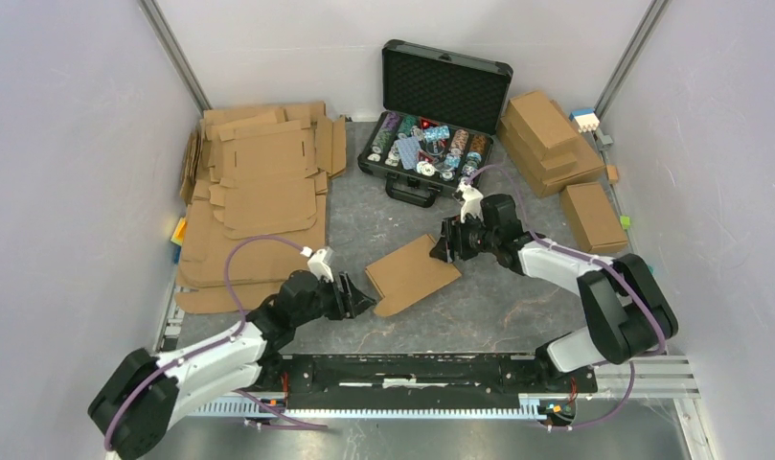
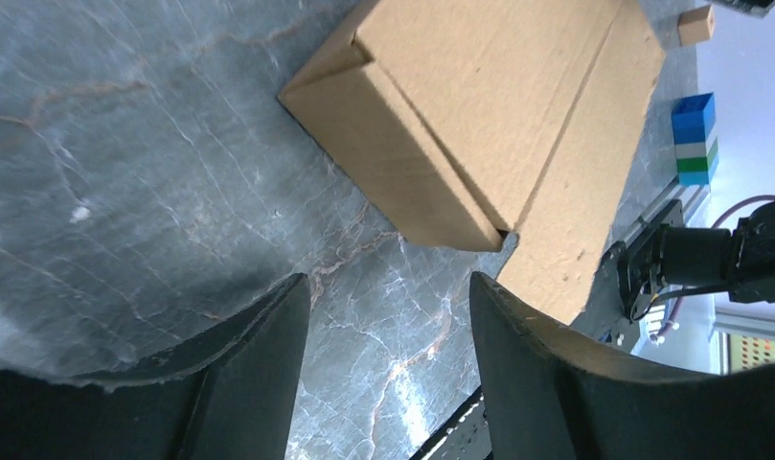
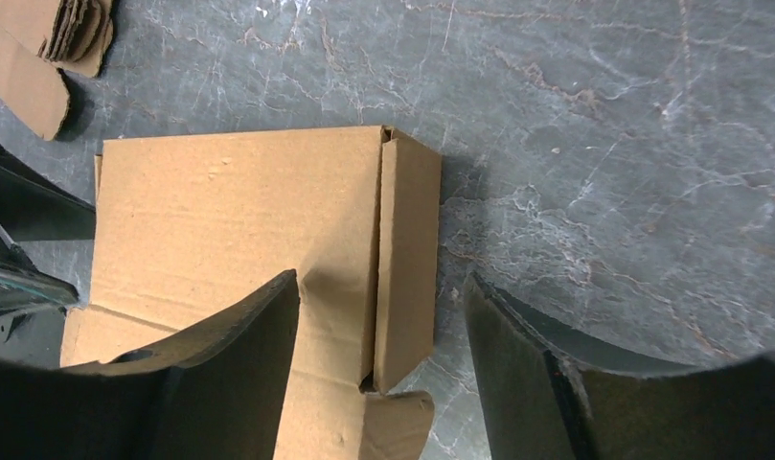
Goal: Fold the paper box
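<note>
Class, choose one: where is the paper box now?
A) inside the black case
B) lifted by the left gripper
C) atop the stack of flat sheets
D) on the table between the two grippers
D: the paper box lies on the table, the left gripper and right gripper open on either side of it.

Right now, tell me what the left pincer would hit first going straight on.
Probably the paper box: the open left pincer points at its near side wall, with bare table between. Depth is hard to judge.
</note>
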`<state>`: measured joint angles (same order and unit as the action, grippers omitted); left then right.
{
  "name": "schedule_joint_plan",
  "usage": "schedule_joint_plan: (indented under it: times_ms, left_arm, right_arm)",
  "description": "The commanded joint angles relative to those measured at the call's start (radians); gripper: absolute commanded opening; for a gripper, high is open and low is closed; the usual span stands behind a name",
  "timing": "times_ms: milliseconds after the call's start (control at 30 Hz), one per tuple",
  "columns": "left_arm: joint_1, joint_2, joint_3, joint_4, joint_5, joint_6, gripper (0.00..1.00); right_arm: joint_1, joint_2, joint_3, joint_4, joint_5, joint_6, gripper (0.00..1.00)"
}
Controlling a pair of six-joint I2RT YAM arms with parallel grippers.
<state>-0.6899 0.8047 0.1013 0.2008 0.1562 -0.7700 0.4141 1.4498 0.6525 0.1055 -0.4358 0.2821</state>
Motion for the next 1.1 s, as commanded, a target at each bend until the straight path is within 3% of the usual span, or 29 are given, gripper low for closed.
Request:
schedule_joint_plan:
  times_ms: [0,167,433,633,733,900,1067]
  left_arm:
    - [-0.020,0.121,-0.017,0.256,0.069,-0.088,0.70]
    - [-0.019,0.211,0.015,0.359,0.046,-0.157,0.73]
    - [-0.007,0.312,0.083,0.383,0.044,-0.167,0.75]
    - [0.008,0.432,0.168,0.357,0.083,-0.092,0.63]
    - [0.030,0.493,0.236,0.316,0.120,-0.036,0.56]
    - [0.139,0.574,0.347,0.224,0.295,0.065,0.50]
    - [0.173,0.618,0.484,0.010,0.339,0.243,0.49]
  right_arm:
    - [-0.006,0.045,0.015,0.094,-0.061,0.022,0.66]
    - [-0.008,0.041,-0.011,0.120,-0.085,0.048,0.47]
    - [-0.005,-0.085,-0.152,0.167,-0.072,0.117,0.42]
    - [-0.003,-0.254,-0.255,0.145,-0.053,0.132,0.39]
    - [-0.004,-0.347,-0.280,0.082,-0.023,0.109,0.45]
    - [-0.009,-0.446,-0.219,-0.103,0.176,-0.006,0.75]
    - [-0.021,-0.462,-0.167,-0.166,0.228,-0.042,0.84]
